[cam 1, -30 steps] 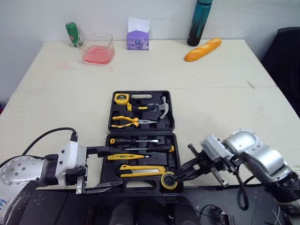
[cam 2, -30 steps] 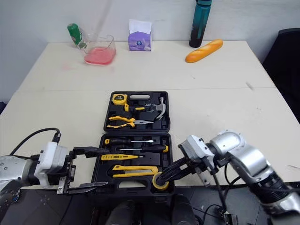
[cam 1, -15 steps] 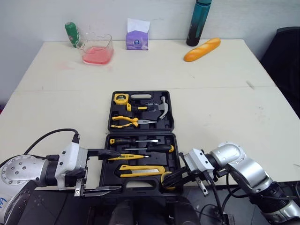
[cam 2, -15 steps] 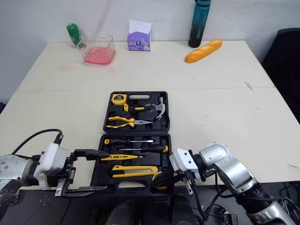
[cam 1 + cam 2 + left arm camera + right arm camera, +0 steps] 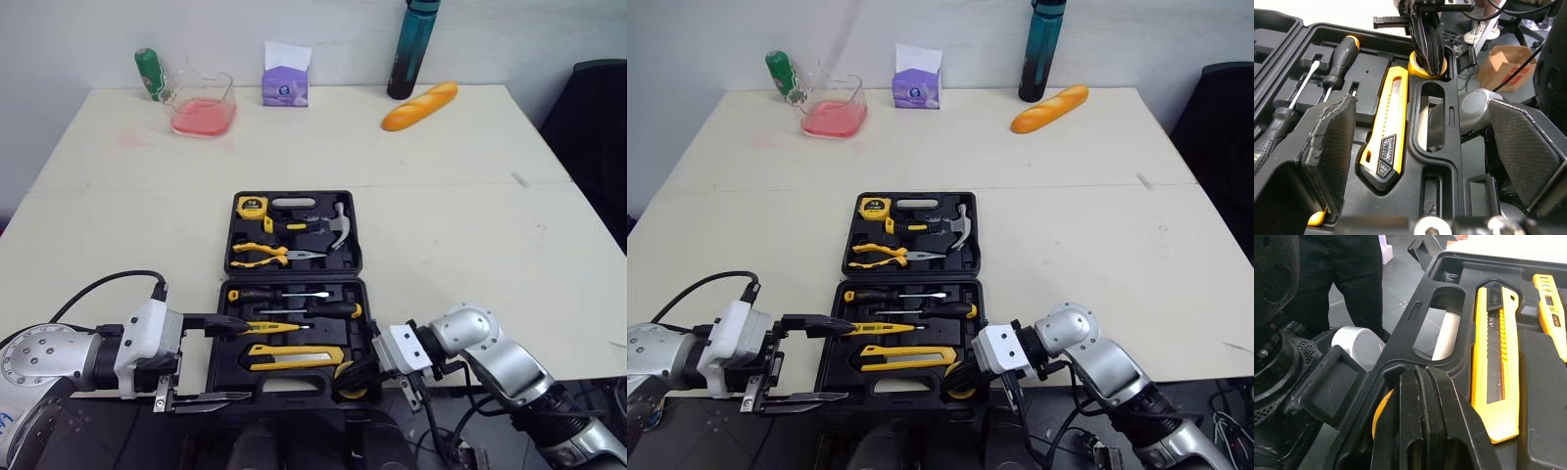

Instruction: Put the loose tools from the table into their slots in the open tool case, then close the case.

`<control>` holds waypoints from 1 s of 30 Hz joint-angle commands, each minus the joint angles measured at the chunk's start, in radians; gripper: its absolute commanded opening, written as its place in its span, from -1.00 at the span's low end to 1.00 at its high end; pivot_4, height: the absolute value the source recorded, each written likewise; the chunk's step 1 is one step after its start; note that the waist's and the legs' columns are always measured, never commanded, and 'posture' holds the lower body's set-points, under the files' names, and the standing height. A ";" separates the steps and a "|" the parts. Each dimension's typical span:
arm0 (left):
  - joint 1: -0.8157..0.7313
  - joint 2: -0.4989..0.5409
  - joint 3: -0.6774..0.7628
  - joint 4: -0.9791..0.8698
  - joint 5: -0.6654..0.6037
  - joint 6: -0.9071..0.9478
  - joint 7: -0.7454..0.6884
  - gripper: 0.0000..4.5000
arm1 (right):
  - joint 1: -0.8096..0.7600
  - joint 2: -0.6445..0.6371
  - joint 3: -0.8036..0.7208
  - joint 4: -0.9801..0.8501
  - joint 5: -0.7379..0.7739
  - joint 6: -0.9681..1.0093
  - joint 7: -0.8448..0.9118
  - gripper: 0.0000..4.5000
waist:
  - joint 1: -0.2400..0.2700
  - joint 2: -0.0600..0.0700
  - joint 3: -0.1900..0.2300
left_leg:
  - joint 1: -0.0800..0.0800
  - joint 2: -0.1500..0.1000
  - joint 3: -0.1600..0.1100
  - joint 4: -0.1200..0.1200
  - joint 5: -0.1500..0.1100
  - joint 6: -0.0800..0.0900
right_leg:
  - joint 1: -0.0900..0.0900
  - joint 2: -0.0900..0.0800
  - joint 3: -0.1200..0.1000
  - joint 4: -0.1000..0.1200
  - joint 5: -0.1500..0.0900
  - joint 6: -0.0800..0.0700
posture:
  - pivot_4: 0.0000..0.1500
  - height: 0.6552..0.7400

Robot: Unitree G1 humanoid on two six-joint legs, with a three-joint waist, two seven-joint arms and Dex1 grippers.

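Observation:
The black tool case (image 5: 348, 259) lies open at the table's near edge, with hammer, pliers and tape measure in the far half. Screwdrivers (image 5: 294, 295), a yellow tester and a yellow utility knife (image 5: 294, 356) sit in the near half. A yellow tape roll (image 5: 345, 378) rests in the near right corner slot. My right gripper (image 5: 357, 376) is shut, its tips pressed into the roll's ring (image 5: 1425, 68). My left gripper (image 5: 223, 359) stands open at the case's near left corner, fingers either side of the edge, holding nothing.
At the table's far edge stand a pink-filled glass jug (image 5: 203, 103), a green bottle (image 5: 148, 72), a purple tissue box (image 5: 285, 84), a teal bottle (image 5: 411, 49) and a bread loaf (image 5: 419, 105). Bare tabletop lies on both sides of the case.
My right gripper has swung lower and left to the case's near right corner, and its fingers have stayed shut at the tape roll. My left gripper has barely moved.

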 commanded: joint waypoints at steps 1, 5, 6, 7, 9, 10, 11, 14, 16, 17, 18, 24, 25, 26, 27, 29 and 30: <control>0.000 -0.006 0.003 0.003 0.002 -0.010 0.013 1.00 | 0.013 -0.008 0.012 0.111 -0.070 0.004 -0.011 -0.97 | 0.000 -0.001 -0.001 | 0.000 0.000 0.000 0.000 0.000 0.000 | 0.000 0.000 0.000 0.000 0.000 0.000 | 1.00 1.00; -0.006 -0.020 0.008 0.007 0.006 -0.009 0.045 1.00 | -0.007 0.002 -0.024 0.099 0.021 0.048 0.019 -0.97 | 0.001 -0.001 -0.001 | 0.001 0.001 0.000 0.000 0.000 0.000 | 0.001 0.000 0.000 0.000 0.000 0.000 | 1.00 1.00; -0.003 -0.022 0.014 0.009 0.007 -0.009 0.049 1.00 | -0.018 0.001 -0.037 0.091 0.049 0.065 0.026 -0.97 | 0.001 -0.001 -0.001 | 0.001 0.000 0.000 0.000 0.000 0.000 | 0.001 -0.001 0.000 0.000 0.000 0.000 | 1.00 1.00; 0.000 -0.023 0.021 0.013 0.009 -0.011 0.052 1.00 | -0.032 -0.004 -0.053 0.081 0.075 0.082 0.032 -0.97 | 0.001 -0.001 -0.001 | 0.001 0.000 0.000 0.000 0.000 0.000 | 0.001 -0.002 0.000 0.000 0.000 0.000 | 1.00 1.00; 0.009 -0.016 0.043 0.024 -0.020 0.013 0.047 1.00 | -0.056 -0.025 -0.082 0.045 0.136 0.149 0.051 -0.97 | 0.001 0.000 0.000 | 0.000 0.000 -0.001 0.000 0.000 0.000 | 0.000 -0.006 0.000 0.000 0.000 0.000 | 1.00 1.00; 0.007 -0.019 0.056 0.036 -0.021 0.013 0.055 1.00 | -0.065 -0.028 -0.107 0.029 0.154 0.173 0.033 -0.97 | 0.001 0.000 0.000 | 0.000 0.000 -0.001 0.000 0.000 0.000 | 0.000 -0.007 0.000 0.001 0.000 0.000 | 1.00 1.00; 0.003 -0.024 0.067 0.048 -0.016 0.005 0.064 1.00 | -0.072 -0.031 -0.129 0.014 0.171 0.191 0.024 -0.97 | 0.001 0.001 0.000 | -0.001 -0.001 -0.001 0.000 0.000 0.000 | -0.001 -0.008 0.000 0.001 0.000 0.000 | 1.00 1.00; -0.003 -0.047 0.122 0.092 0.010 -0.025 0.100 1.00 | -0.087 -0.056 -0.209 -0.024 0.211 0.241 0.002 -0.97 | 0.002 0.001 0.001 | -0.002 -0.001 -0.001 -0.001 0.000 0.000 | -0.002 -0.008 -0.001 0.000 0.000 0.000 | 1.00 1.00; 0.001 -0.069 0.187 0.136 0.024 -0.040 0.142 1.00 | -0.095 -0.086 -0.275 -0.030 0.220 0.262 -0.020 -0.97 | 0.002 0.002 0.001 | -0.003 -0.001 -0.001 -0.001 0.000 0.000 | -0.002 -0.008 -0.002 0.000 0.000 0.000 | 1.00 1.00; 0.004 -0.084 0.222 0.162 0.032 -0.048 0.169 1.00 | -0.103 -0.103 -0.313 -0.009 0.212 0.259 -0.036 -0.97 | 0.003 0.002 0.001 | -0.003 -0.001 -0.001 -0.001 0.000 0.000 | -0.002 -0.008 -0.002 0.000 0.000 0.000 | 1.00 1.00; 0.007 -0.095 0.242 0.180 0.039 -0.057 0.185 1.00 | -0.111 -0.112 -0.340 0.015 0.203 0.260 -0.056 -0.97 | 0.002 0.002 0.001 | -0.003 -0.002 -0.001 -0.001 0.000 0.001 | -0.002 -0.008 -0.002 0.000 0.000 0.000 | 1.00 1.00; -0.003 -0.139 0.272 0.273 0.057 -0.043 0.269 0.74 | -0.172 -0.117 -0.416 0.234 0.094 0.161 -0.139 -1.00 | 0.001 0.001 0.001 | -0.002 -0.002 0.000 -0.002 0.000 0.001 | -0.002 -0.008 -0.002 0.000 0.000 0.000 | 1.00 1.00; -0.006 -0.140 0.266 0.284 0.065 -0.038 0.282 0.63 | -0.182 -0.111 -0.422 0.263 0.085 0.152 -0.150 -1.00 | 0.001 0.001 0.001 | -0.003 -0.002 0.000 -0.002 0.000 0.001 | -0.002 -0.008 -0.002 0.000 0.000 0.000 | 1.00 1.00; -0.010 -0.138 0.260 0.292 0.073 -0.039 0.288 0.42 | -0.190 -0.105 -0.424 0.283 0.080 0.146 -0.156 -1.00 | 0.001 0.001 0.002 | -0.003 -0.002 0.000 -0.002 0.000 0.001 | -0.002 -0.007 -0.002 0.000 0.000 0.000 | 1.00 1.00; -0.028 -0.139 0.242 0.318 0.094 -0.042 0.306 0.22 | -0.199 -0.101 -0.416 0.319 0.056 0.121 -0.162 -1.00 | 0.000 0.001 0.001 | -0.003 -0.002 0.000 -0.002 0.000 0.002 | -0.002 -0.007 -0.002 0.000 0.000 0.000 | 1.00 1.00; -0.085 -0.151 0.191 0.364 0.142 -0.029 0.378 -0.23 | -0.214 -0.090 -0.388 0.398 0.000 0.065 -0.174 -1.00 | 0.001 0.001 0.001 | -0.002 -0.003 0.001 -0.002 0.000 0.002 | -0.002 -0.006 -0.001 0.000 0.000 0.000 | 1.00 1.00; -0.105 -0.156 0.173 0.379 0.161 -0.024 0.406 -0.44 | -0.219 -0.083 -0.377 0.426 -0.021 0.042 -0.176 -1.00 | 0.002 0.001 0.002 | -0.002 -0.003 0.001 -0.002 0.001 0.002 | -0.002 -0.005 -0.001 0.000 0.000 0.001 | 1.00 1.00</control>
